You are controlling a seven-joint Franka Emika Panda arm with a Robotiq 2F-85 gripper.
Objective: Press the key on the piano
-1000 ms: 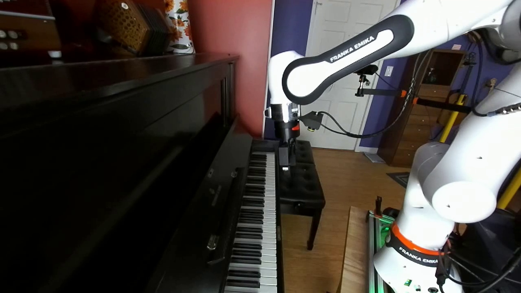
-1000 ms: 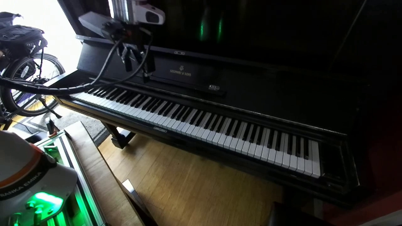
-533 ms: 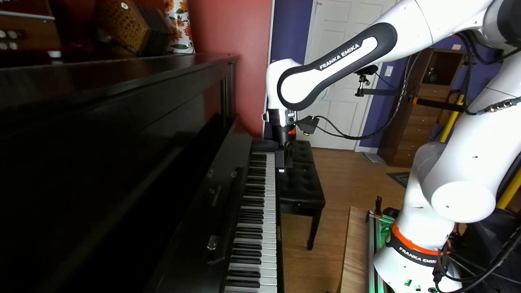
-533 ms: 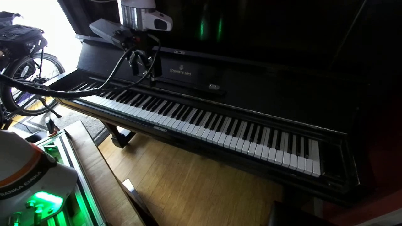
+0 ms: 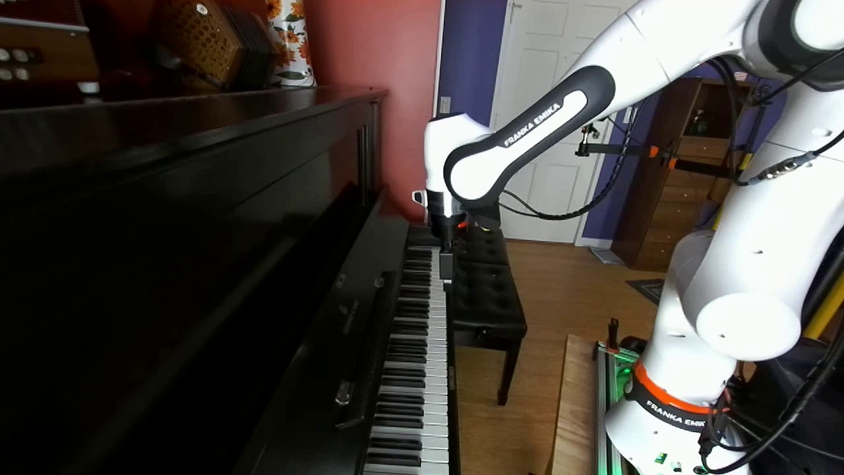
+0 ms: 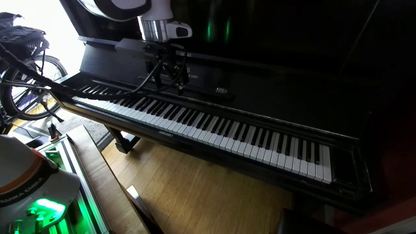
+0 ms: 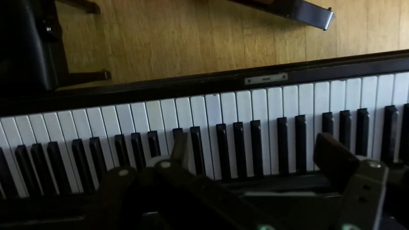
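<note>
The glossy black upright piano (image 5: 231, 218) fills the left of an exterior view and the back of an exterior view (image 6: 276, 107). Its long row of white and black keys (image 6: 208, 130) is uncovered and also shows across the wrist view (image 7: 243, 102). My gripper (image 5: 447, 280) points down above the front side of the keyboard, apart from the keys. In an exterior view, my gripper (image 6: 169, 87) overlaps the fallboard, left of the row's middle. In the wrist view, the gripper's (image 7: 254, 137) fingers are spread wide with nothing between them, over the black keys.
A black padded bench (image 5: 488, 297) stands beside the keyboard's far end and at the wrist view's upper left (image 7: 22, 48). The arm's wooden table (image 6: 100, 182) stands in front of the piano. A cable (image 6: 107, 97) loops beside the gripper. A bicycle (image 6: 29, 71) stands beyond the piano's end.
My gripper has come down and closer to the piano, moving from over the bench side to the keyboard's front edge. It has also shifted right along the keys. It stays open.
</note>
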